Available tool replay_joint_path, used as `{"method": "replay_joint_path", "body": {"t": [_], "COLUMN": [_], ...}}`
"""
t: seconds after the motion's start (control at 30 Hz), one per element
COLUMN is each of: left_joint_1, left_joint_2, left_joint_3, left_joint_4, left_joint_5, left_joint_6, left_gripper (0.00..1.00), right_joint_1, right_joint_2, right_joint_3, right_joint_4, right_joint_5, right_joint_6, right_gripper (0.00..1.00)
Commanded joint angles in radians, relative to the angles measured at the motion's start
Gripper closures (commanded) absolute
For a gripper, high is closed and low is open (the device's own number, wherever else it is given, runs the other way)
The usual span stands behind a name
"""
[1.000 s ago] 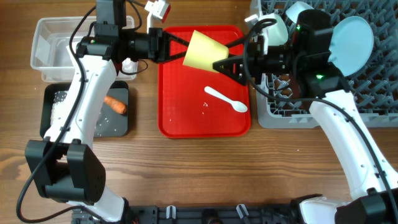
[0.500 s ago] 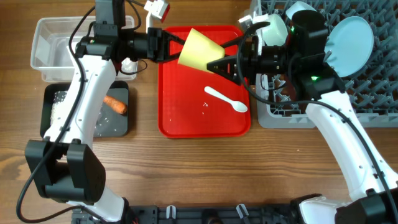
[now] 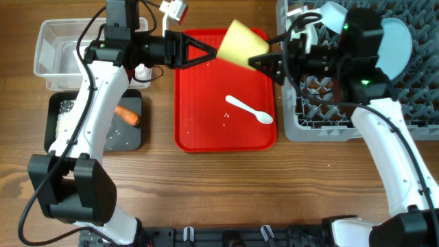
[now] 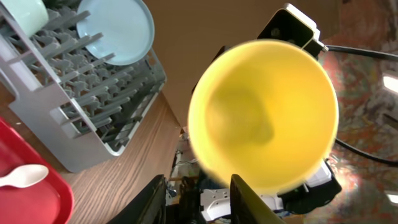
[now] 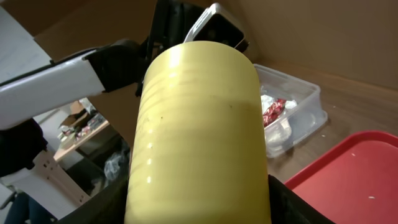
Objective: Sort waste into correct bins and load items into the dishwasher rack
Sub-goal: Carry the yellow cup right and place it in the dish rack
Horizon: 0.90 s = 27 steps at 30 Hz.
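The yellow cup (image 3: 241, 42) hangs over the far right corner of the red tray (image 3: 206, 103), lying sideways. Its long axis runs across the table and its mouth faces the left gripper (image 3: 209, 53). The right gripper (image 3: 260, 62) clamps its base end, while the left gripper's jaws are parted near the rim, holding nothing.

So the left gripper (image 3: 204, 52) has let go of the yellow cup (image 3: 238, 42), jaws spread apart now. The right gripper (image 3: 259, 62) has pulled the cup back-right toward the dishwasher rack (image 3: 329, 113).

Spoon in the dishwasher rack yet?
No, the white spoon lies on the red tray, outside the rack.
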Motion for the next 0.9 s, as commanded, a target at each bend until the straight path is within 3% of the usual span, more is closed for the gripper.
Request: {"method": "replay_joint_path", "body": {"t": [0.0,0.13,0.4,0.67,0.87], "left_joint_1": [-0.003,-0.003,-0.003,-0.003,-0.003], "left_joint_2": [-0.008,-0.008,-0.008,-0.008,-0.008], "left_joint_3": [0.008,0.008,0.008,0.008,0.008], "left_joint_4": [0.000,-0.014,-0.141,-0.284,-0.309], "left_joint_5": [-0.052,-0.123,-0.405,-0.784,-0.848], "left_joint_6": [0.002,0.002,0.003,0.006,0.006], "left_gripper": [0.67,0.67,0.67,0.67,0.66], "right_joint_1": [-0.086,-0.168,-0.300,-0.305,-0.305], "right_joint_2": [-0.006,-0.024,-0.072,-0.125,-0.125], "right_joint_3": [-0.005,-0.005,-0.004,0.126,0.222], "right_joint_4": [-0.045,-0.130,-0.387,-0.779,-0.980], "right_joint_5": [-0.061,-0.049,0.134,0.640,0.868], "right_joint_6": [0.004,0.002,-0.049,-0.128,-0.096], "right_gripper": [0.69,0.69,0.69,0.69,0.68]}}
